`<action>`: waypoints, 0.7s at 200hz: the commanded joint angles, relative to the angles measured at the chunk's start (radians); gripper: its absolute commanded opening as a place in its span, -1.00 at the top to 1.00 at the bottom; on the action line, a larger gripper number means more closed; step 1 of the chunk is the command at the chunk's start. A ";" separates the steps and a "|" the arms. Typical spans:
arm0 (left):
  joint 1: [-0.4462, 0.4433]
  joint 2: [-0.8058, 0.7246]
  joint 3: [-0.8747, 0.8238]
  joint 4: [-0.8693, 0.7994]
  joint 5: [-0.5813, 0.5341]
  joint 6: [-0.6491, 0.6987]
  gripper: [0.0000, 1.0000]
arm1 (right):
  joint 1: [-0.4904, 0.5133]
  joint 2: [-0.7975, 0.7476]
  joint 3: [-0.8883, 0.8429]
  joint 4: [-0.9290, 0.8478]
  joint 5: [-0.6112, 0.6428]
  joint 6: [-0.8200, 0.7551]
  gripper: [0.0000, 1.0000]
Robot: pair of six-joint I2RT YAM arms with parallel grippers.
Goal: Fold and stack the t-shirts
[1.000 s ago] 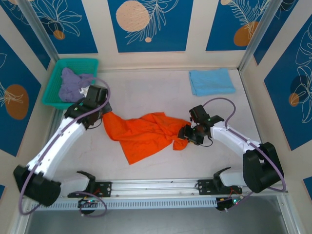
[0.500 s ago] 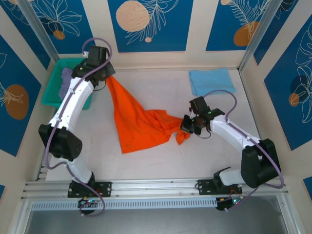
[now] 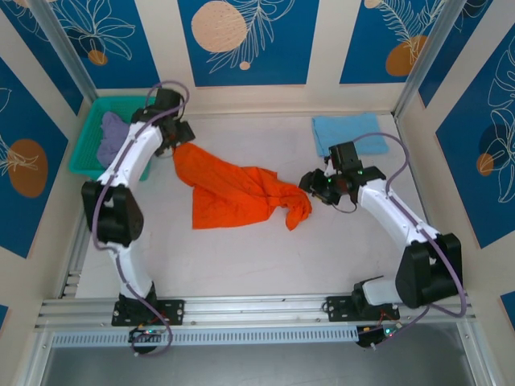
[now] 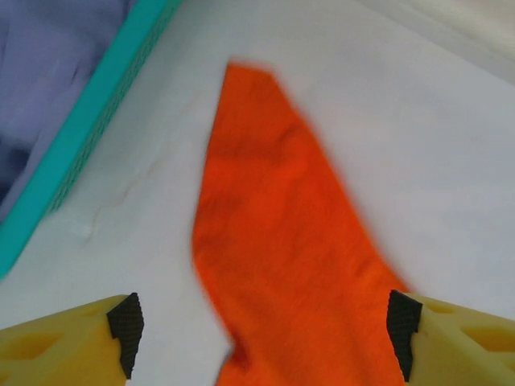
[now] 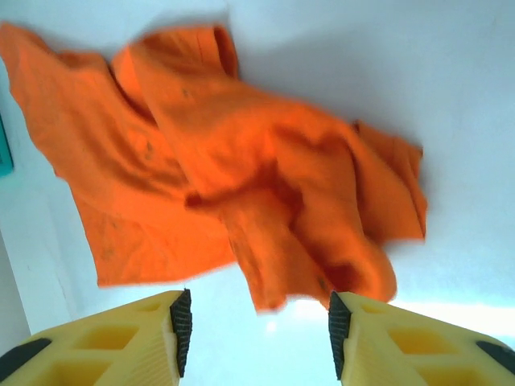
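1. At the near edge, a metal rail [image 3: 257, 308] carries the bases of two white robot arms.
2. Beyond the rail lies a bare stretch of white table [image 3: 265, 265].
3. An orange shirt [image 3: 233, 193] lies crumpled and unfolded in the middle of the table. It spreads from a bunched, twisted end on the right to a pointed corner at the far left.
4. The right arm [image 3: 394, 213] bends in from the right side. The right gripper [image 3: 315, 183] sits just beside the bunched right end of the orange shirt. Seen from its wrist camera, its yellow fingers [image 5: 121, 338] stand moderately apart and hold nothing; bare table shows between them, with the cloth just past the tips.
5. The left arm [image 3: 133, 157] stretches up the left side. The left gripper [image 3: 175, 135] hangs over the shirt's far left corner. Its wrist camera shows the jaws spread wide, holding nothing, with a blurred strip of orange cloth below them.
6. At the far right, well apart from the orange shirt, a light blue shirt [image 3: 348, 133] lies folded flat.
7. In the far left corner stands a teal basket [image 3: 121, 100], just beside the left gripper. A lavender shirt [image 3: 115, 137] is bunched inside it.
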 commanded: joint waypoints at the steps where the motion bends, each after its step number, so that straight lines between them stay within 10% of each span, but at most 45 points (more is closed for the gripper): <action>1: -0.037 -0.253 -0.323 0.148 0.062 -0.105 -0.49 | 0.069 -0.093 -0.113 -0.028 -0.063 0.029 0.03; 54: -0.150 -0.507 -0.893 0.367 0.156 -0.190 -0.07 | 0.220 -0.186 -0.360 0.058 0.004 0.180 0.16; 140: -0.153 -0.337 -0.964 0.511 0.270 -0.068 0.02 | 0.332 0.073 -0.257 0.138 0.131 0.224 0.13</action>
